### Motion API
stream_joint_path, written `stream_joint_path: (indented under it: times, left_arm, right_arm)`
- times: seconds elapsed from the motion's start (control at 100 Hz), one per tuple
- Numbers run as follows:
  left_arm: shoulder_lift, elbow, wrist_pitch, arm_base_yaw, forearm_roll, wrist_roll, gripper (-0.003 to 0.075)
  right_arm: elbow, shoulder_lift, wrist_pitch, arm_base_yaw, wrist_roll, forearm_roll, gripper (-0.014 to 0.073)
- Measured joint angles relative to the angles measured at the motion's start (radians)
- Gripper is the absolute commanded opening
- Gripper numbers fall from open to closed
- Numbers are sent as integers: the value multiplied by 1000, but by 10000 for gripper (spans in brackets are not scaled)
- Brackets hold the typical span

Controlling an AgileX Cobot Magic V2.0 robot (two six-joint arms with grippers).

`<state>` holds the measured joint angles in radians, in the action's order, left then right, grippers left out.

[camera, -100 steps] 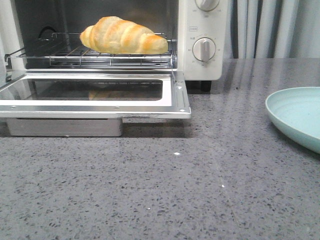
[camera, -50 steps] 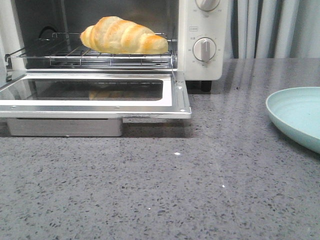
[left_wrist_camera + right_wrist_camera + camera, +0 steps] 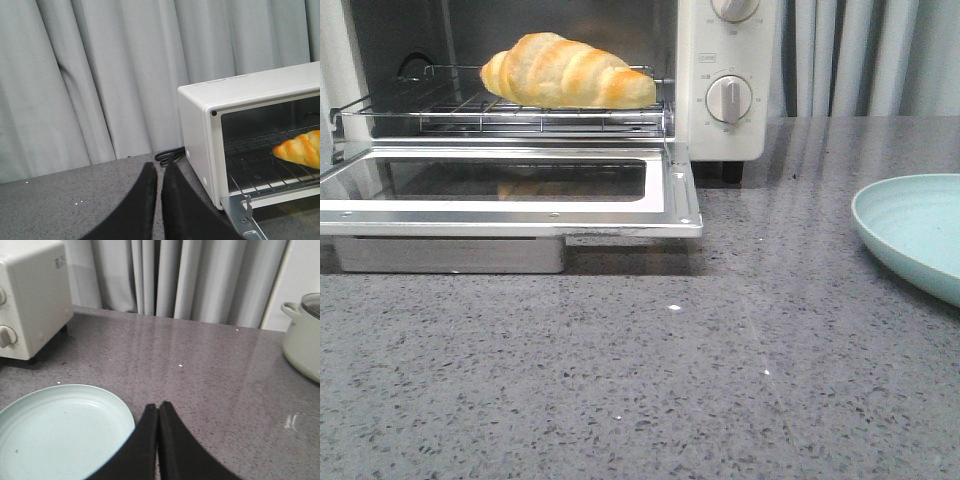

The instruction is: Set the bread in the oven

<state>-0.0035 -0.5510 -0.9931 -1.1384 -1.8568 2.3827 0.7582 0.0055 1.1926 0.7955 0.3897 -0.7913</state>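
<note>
At the right edge of the front frame a pale plate (image 3: 916, 232) sits bare on the grey table (image 3: 640, 380), and at upper left the oven (image 3: 720, 80) stands with its door (image 3: 510, 200) dropped flat. The bread (image 3: 567, 72) lies on the rack (image 3: 520, 112) inside, long axis left to right, tapered ends sideways. Both the left end effector (image 3: 158, 172) and right end effector (image 3: 158, 412) are pressed together, empty.

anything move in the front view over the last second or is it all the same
Nothing visibly changed. The bread lies on the wire rack inside the oven as before, the door is down, and the plate sits at the right.
</note>
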Motion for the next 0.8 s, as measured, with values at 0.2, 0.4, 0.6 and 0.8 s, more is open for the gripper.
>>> stream_joint_path:
  times: [0.2, 0.4, 0.6, 0.8]
  left_arm:
    - [0, 0, 0, 0, 0, 0, -20]
    - [0, 0, 0, 0, 0, 0, -20]
    - [0, 0, 0, 0, 0, 0, -20]
    - [0, 0, 0, 0, 0, 0, -20]
  right_arm:
    - [0, 0, -23, 0, 0, 17, -44]
    - [-5, 0, -216, 0, 0, 69, -44]
    - [-86, 0, -560, 0, -2, 111, -44]
    - [-215, 0, -731, 0, -6, 197, -44]
